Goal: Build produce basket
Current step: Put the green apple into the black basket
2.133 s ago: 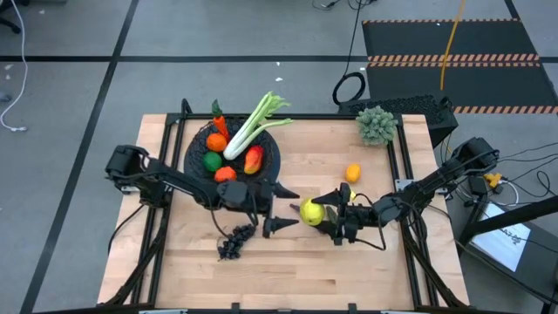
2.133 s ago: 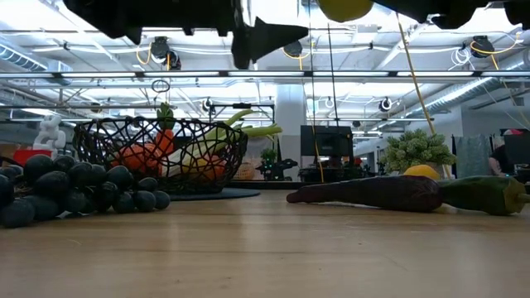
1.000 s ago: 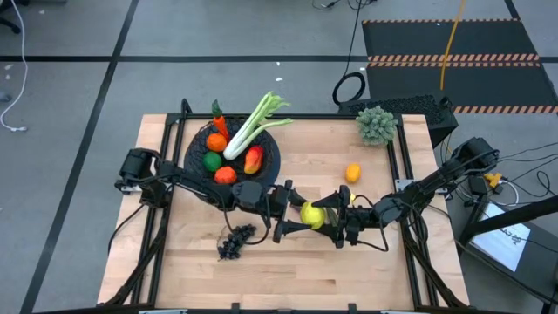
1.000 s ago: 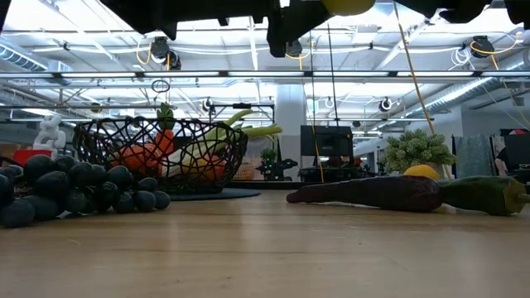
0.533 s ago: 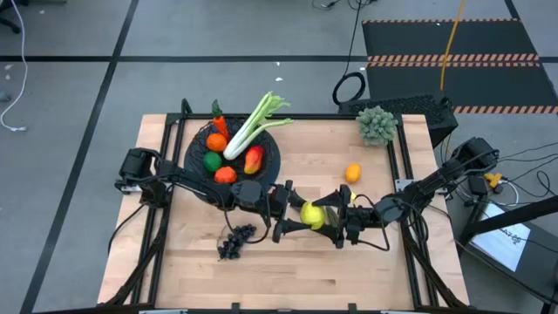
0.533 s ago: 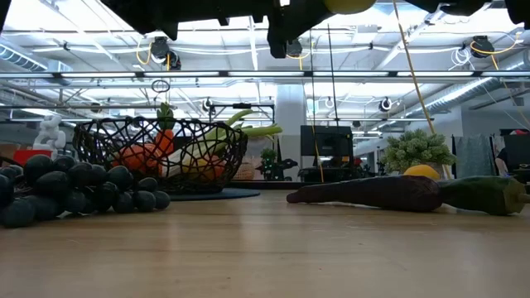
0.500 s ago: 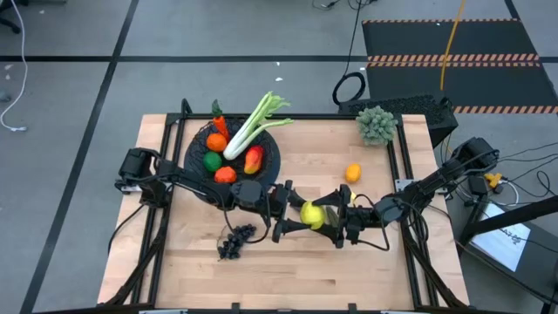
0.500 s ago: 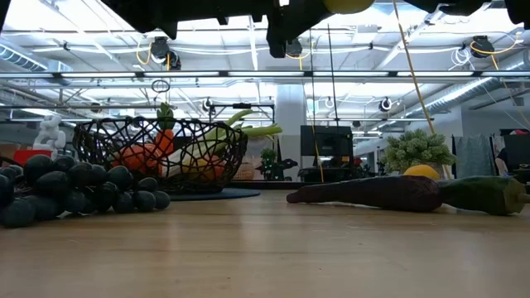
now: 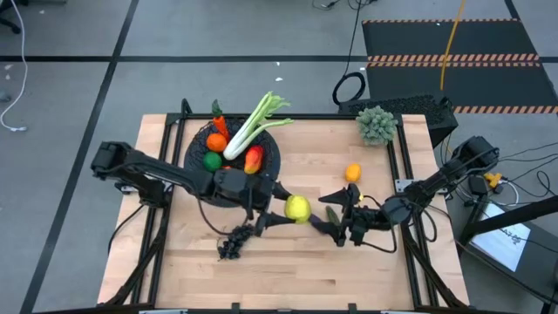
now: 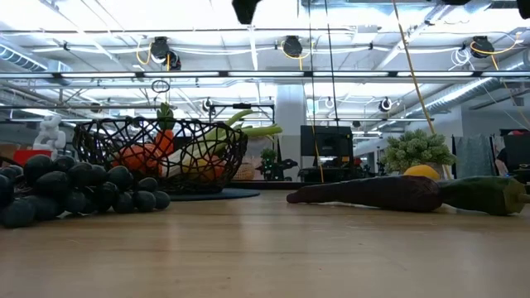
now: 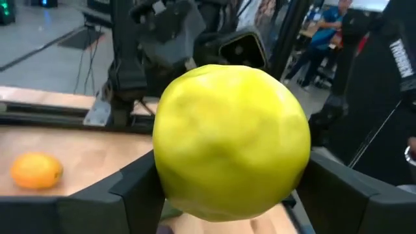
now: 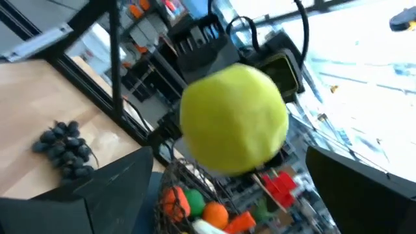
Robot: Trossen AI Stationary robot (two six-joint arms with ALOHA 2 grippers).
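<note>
The black wire basket [image 9: 199,159] stands at the far left and holds oranges, a green apple, a mango, a carrot and the leafy stalk [image 9: 253,125]. My left gripper [image 9: 294,209] is shut on a yellow lemon [image 9: 297,208] above mid-table. My right gripper [image 9: 326,220] is open and empty just to the right of the lemon [image 12: 234,127]. Dark grapes [image 9: 234,242] lie on the table near the front. An orange [image 9: 352,173], an eggplant [image 10: 364,192] and a cucumber [image 10: 484,192] lie on the table at the right. My left gripper pinches the lemon's two opposite sides [image 11: 170,170] between its two fingers [image 11: 123,195]. The fingers come about level from the table's left side. The lemon is lifted clear of the table, and the part that faces my right gripper is bare.
A grey-green frilly clump [image 9: 377,124] sits at the far right corner. The basket [image 10: 161,153] and the grapes [image 10: 74,190] fill the left of the low view. Bare wood lies along the near edge.
My right gripper has let go of the lemon and stayed about where it was. My left gripper, whose fingers stood around the lemon, has taken it and risen with it.
</note>
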